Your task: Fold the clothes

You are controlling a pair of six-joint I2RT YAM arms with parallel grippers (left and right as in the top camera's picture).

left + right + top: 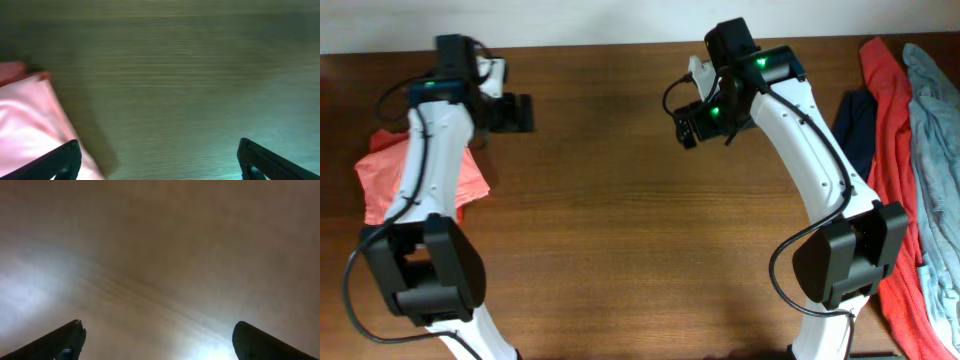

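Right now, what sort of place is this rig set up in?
Probably a robotics lab bench for clothes folding: a left arm and a right arm at a wooden table, a salmon-pink shirt on one side, a heap of loose clothes on the other.

The left arm (428, 150) hides part of the pink shirt (375, 185); the clothes pile (923, 150) seems cropped.

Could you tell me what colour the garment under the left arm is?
Salmon-pink garment, clearest overhead.
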